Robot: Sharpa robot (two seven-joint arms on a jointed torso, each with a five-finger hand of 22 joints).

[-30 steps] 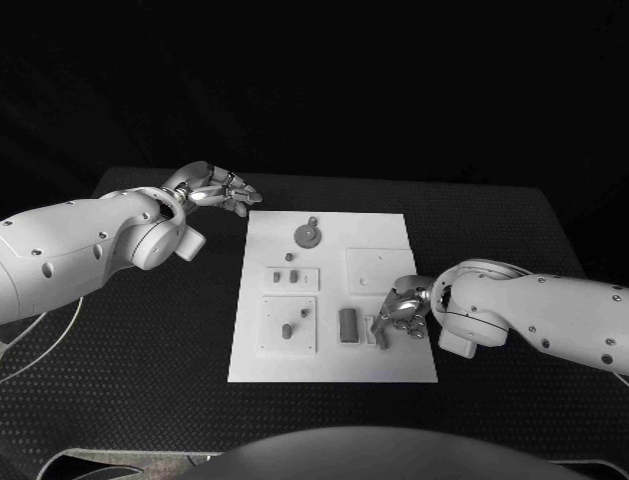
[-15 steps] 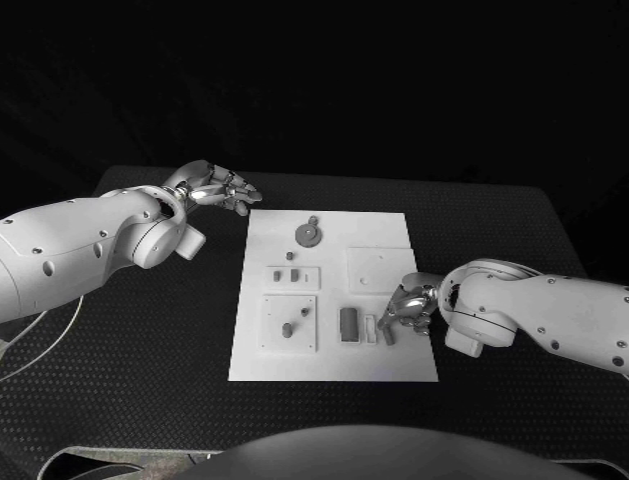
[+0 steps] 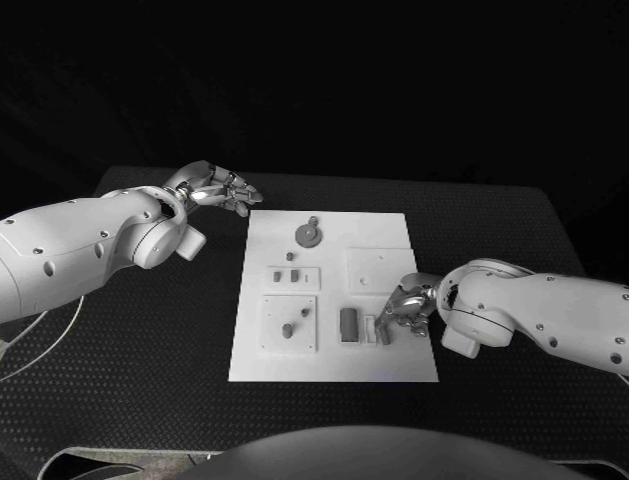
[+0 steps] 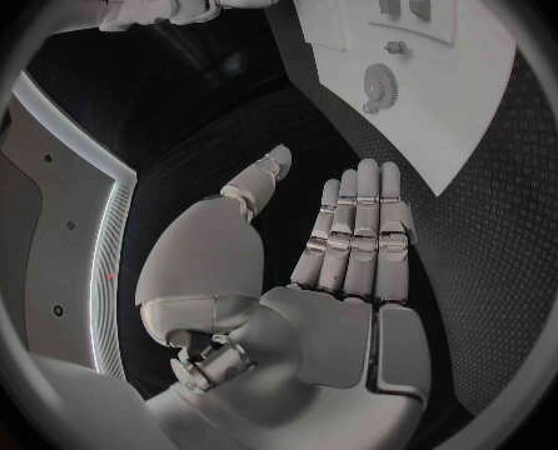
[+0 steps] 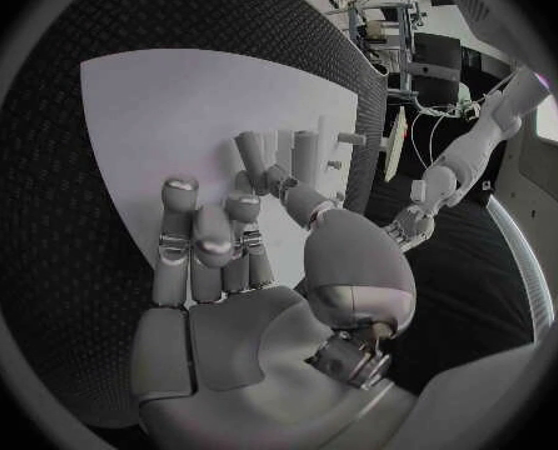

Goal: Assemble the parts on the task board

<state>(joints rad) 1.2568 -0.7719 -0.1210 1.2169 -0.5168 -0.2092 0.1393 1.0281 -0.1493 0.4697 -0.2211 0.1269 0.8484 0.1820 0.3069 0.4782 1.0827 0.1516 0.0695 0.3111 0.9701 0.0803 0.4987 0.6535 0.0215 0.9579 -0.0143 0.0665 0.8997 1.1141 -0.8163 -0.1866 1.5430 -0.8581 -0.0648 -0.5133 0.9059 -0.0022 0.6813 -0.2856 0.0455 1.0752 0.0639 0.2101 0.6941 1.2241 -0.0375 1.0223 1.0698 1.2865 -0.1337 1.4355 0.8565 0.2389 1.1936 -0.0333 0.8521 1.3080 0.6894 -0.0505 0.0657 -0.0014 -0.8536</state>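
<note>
Dim, dark bkgd; task board (image 3: 336, 300) glares bright white; wrist views bend hard at rim.

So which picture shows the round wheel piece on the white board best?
The head view: the round part lies in plain sight near the task board's far end. The left wrist view shows it larger, beyond the left hand.

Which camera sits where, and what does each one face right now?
Head view: on the robot's head, looking down at the task board; both arms show.
Left wrist view: behind the left hand, off the board's corner.
Right wrist view: behind the right hand, over the board beside a grey part.
All share the board.
</note>
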